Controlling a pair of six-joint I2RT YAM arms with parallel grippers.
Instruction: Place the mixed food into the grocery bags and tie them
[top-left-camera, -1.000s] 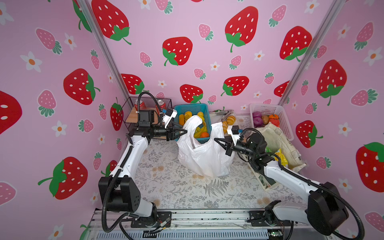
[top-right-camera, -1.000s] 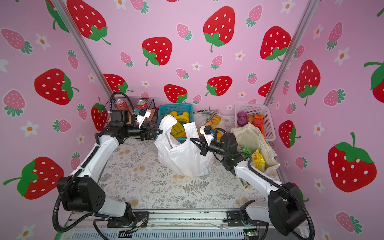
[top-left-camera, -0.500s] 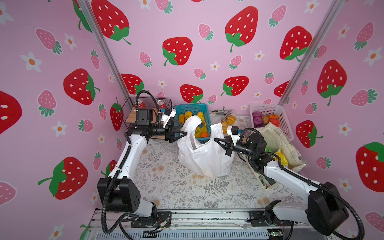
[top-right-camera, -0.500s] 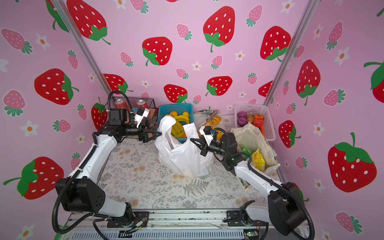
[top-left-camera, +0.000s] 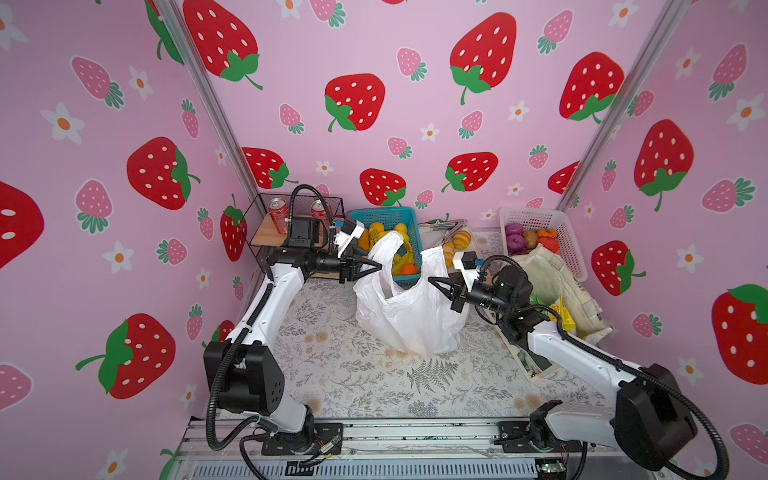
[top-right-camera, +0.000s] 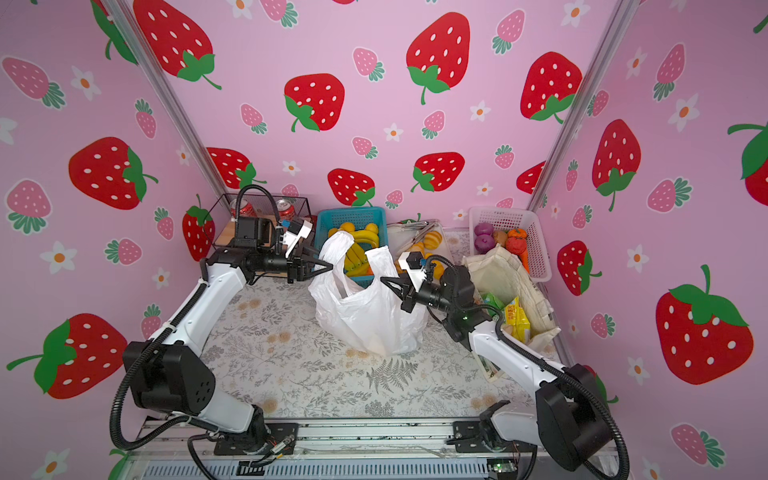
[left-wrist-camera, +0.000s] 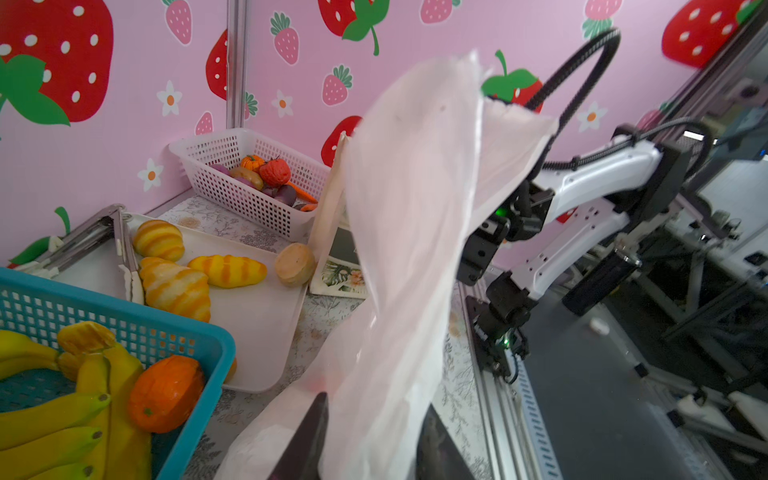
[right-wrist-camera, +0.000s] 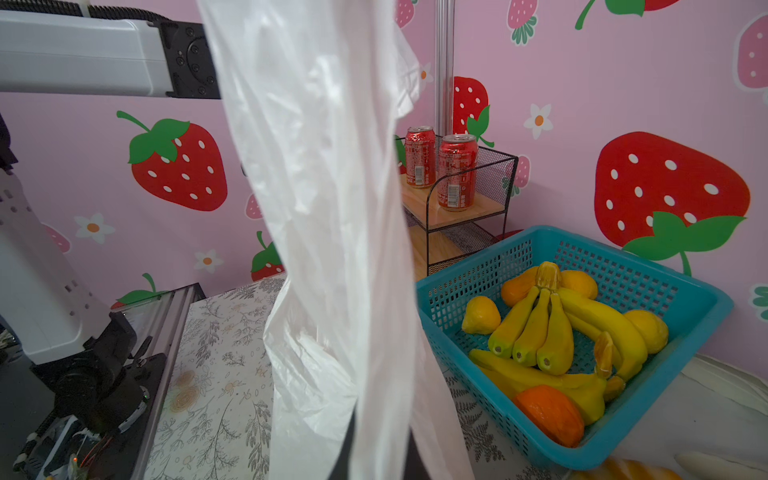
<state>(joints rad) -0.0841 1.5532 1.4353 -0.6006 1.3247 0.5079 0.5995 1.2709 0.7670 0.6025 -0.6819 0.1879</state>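
Only the right handle of the white bag (top-left-camera: 409, 324) is pinched, centre frame. The left gripper (top-left-camera: 376, 264) is re-clamping after spreading; the right gripper (top-left-camera: 434, 282) is unchanged. Tying looks almost ready.

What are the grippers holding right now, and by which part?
The bag, by one handle: the right gripper pinches the handle on its side, the left gripper is still closing on the other.
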